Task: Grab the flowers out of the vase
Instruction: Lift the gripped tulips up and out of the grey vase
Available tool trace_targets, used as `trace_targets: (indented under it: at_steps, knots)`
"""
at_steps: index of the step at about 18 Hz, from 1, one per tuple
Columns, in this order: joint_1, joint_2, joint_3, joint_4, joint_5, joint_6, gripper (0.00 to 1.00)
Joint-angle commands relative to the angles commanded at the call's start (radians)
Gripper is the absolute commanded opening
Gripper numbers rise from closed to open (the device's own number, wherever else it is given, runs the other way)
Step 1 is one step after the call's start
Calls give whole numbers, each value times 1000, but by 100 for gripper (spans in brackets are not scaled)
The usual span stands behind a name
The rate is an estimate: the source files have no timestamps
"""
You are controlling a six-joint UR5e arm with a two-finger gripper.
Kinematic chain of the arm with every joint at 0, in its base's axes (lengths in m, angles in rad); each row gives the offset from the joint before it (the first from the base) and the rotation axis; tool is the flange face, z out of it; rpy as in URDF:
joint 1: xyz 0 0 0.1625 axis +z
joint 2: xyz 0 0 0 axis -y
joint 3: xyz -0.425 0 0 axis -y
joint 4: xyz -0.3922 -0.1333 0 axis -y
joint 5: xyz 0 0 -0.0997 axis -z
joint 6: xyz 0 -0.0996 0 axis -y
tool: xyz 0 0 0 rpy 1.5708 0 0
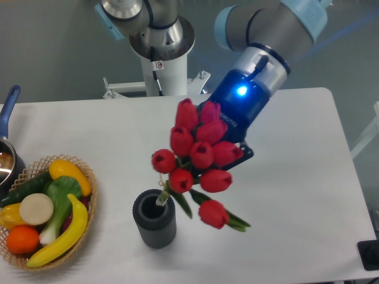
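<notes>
The flowers (198,155), a bunch of red tulip buds with green stems and leaves, hang tilted above the table. Their pale stem end sits just at the mouth of the vase (154,219). The vase is a small dark grey ribbed cylinder standing upright at the front centre. My gripper (238,151) comes down from the upper right, directly behind the buds. Its fingers are mostly hidden by the bunch and appear closed on the stems. One bud (214,213) droops low to the right of the vase.
A wicker basket (89,204) of fruit and vegetables stands at the front left. A metal pot with a blue handle (8,106) is at the left edge. The arm's base (160,53) stands at the back. A dark object (370,255) sits at the front right corner.
</notes>
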Motion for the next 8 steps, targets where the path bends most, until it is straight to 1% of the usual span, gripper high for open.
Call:
trace_targets:
  at_steps: [2,8]
  knots:
    - [18,2,0,-2,-15,0,37]
    - [29,3,-9,-2,-17,3,37]
